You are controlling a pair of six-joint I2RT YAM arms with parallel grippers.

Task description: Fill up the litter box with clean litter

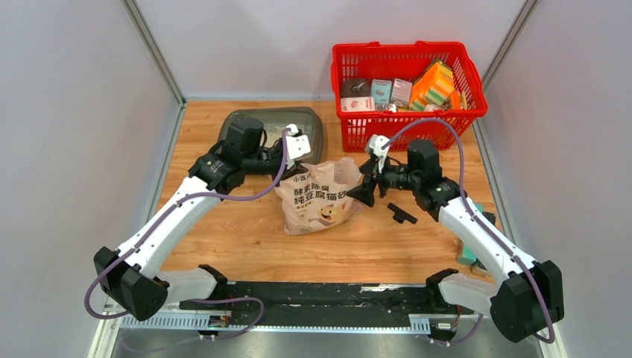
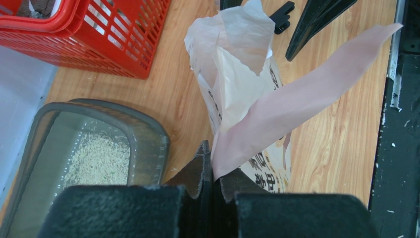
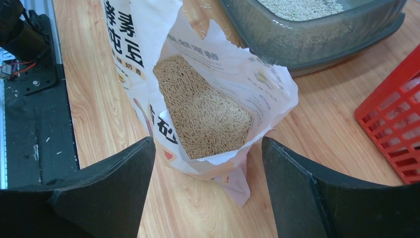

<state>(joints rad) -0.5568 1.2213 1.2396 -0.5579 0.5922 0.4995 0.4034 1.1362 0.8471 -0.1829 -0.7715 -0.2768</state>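
Observation:
The pinkish-cream litter bag (image 1: pixel 317 198) stands mid-table with its top torn open. Beige clean litter (image 3: pixel 203 111) shows inside it. My left gripper (image 2: pixel 216 171) is shut on a torn pink strip of the bag (image 2: pixel 297 99), at the bag's left top corner (image 1: pixel 292 162). My right gripper (image 3: pixel 208 144) is open, its fingers (image 3: pixel 124 173) on either side of the bag's near edge without touching it, to the bag's right in the top view (image 1: pixel 365 190). The dark grey litter box (image 1: pixel 276 123) lies behind the bag and holds a thin patch of litter (image 2: pixel 99 158).
A red basket (image 1: pixel 408 82) with boxed goods stands at the back right, close to the litter box (image 3: pixel 317 44). A small black part (image 1: pixel 402 215) lies on the wood by the right arm. A teal object (image 1: pixel 469 253) sits near the right edge.

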